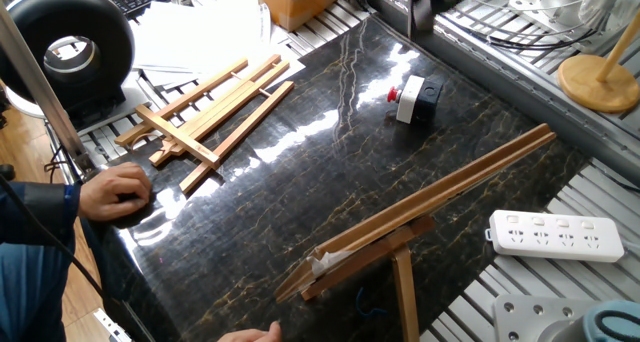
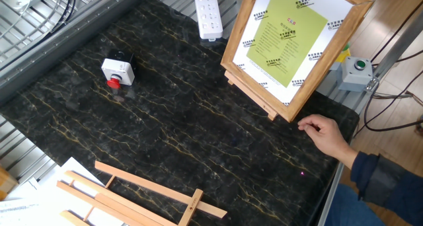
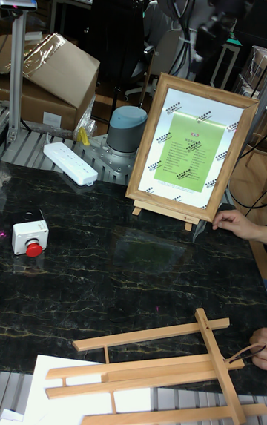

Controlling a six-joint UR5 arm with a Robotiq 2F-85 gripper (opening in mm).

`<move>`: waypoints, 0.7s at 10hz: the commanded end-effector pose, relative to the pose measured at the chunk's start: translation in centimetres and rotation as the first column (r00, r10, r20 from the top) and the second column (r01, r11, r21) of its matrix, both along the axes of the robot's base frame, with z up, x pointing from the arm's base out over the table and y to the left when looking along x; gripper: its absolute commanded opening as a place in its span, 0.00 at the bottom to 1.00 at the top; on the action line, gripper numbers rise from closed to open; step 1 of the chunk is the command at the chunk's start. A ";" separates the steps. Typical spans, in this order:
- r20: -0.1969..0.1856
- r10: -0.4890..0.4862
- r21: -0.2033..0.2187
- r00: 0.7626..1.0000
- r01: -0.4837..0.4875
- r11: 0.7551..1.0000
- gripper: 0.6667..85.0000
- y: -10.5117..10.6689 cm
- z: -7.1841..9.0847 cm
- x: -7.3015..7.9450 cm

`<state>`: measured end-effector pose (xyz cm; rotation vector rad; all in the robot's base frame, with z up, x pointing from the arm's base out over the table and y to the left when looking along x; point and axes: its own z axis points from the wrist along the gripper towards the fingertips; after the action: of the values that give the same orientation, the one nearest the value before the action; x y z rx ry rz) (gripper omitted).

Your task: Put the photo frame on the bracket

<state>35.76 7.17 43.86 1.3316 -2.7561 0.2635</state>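
Observation:
The photo frame [image 2: 294, 44] stands tilted back on the bracket [image 2: 269, 113] at the table's edge, its green-and-white print facing out. In one fixed view I see the photo frame [image 1: 440, 197] edge-on, with the bracket [image 1: 404, 282] and its long leg behind it. The tall fixed view shows the photo frame [image 3: 193, 154] upright with the bracket [image 3: 137, 210] feet under its lower rail. My gripper [image 1: 432, 7] hangs high at the top edge, well clear of the frame, with its dark fingers apart and nothing between them. The other fixed view does not show it.
A larger wooden easel [image 1: 210, 112] lies flat across the table. A red-button box [image 1: 415, 97] sits below the gripper, and a white power strip [image 1: 555, 234] lies beside the frame. A person's hand [image 2: 324, 133] rests near the frame's corner, and another hand [image 1: 115, 192] rests at the table edge.

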 end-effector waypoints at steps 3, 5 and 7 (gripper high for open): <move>0.150 -0.268 0.105 0.952 0.254 0.961 0.00 -3.8 -0.5 3.3; 0.132 -0.297 0.116 0.946 0.283 0.952 0.00 -3.9 -1.1 2.7; 0.128 -0.312 0.098 0.942 0.301 0.949 0.00 -4.8 -1.7 2.5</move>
<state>38.34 3.05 42.77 0.9679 -3.0405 0.2582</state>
